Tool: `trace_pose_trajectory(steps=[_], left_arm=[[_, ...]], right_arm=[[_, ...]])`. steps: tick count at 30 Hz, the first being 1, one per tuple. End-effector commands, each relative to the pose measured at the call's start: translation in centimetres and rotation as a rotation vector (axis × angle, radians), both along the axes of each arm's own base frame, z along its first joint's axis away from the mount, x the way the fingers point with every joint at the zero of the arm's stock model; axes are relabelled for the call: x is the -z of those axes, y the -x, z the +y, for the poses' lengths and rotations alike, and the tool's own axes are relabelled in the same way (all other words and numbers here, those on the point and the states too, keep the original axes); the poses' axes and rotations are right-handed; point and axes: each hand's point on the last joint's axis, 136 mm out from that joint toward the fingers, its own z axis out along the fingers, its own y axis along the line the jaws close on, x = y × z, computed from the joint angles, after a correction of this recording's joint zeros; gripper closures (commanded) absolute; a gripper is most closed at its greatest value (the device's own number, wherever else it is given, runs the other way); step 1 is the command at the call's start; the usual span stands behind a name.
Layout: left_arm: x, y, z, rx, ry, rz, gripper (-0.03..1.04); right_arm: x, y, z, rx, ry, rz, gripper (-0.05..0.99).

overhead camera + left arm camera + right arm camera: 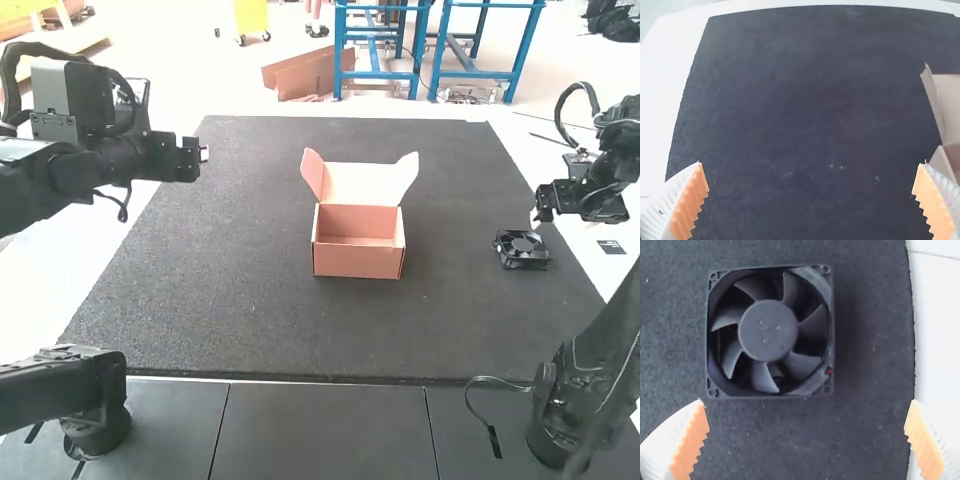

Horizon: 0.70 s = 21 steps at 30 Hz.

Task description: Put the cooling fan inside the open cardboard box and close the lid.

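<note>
A square black cooling fan (521,248) lies flat on the dark mat near its right edge. In the right wrist view the fan (769,332) lies just beyond my right gripper (802,440), whose white ribbed fingers with orange pads (690,440) stand wide open above the mat. The open cardboard box (358,238) stands at the mat's middle with its lid flap upright at the back. My left gripper (810,202) hangs open over bare mat at the left, with the box's flap (935,105) off to one side. In the high view the right gripper (548,198) hovers just behind the fan.
The dark mat (200,280) covers most of the white table (30,290). The fan lies close to the mat's right edge (910,340). Arm bases stand at the near corners.
</note>
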Motion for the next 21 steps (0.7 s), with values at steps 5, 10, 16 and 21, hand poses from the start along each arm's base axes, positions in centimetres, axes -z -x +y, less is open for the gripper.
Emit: trace_pose_trajectory(steps=[5,10,16,21], left_arm=[[0.7,0.4,0.2,-0.007,-0.001,0.016,0.04],[1.3,0.6,0.3,-0.012,-0.008,0.044,0.04],[1.4,0.8,0.5,-0.021,-0.011,0.048,0.04],[1.0,0.6,0.7,-0.034,-0.015,0.036,0.04]], right_arm=[[1.8,-1.3,-2.9,0.025,0.006,0.022,0.03],[3.3,-1.8,-4.6,0.045,-0.005,0.051,0.04],[4.6,-2.6,-6.1,0.059,-0.011,0.064,0.04],[5.5,-3.1,-6.2,0.046,-0.024,0.072,0.04]])
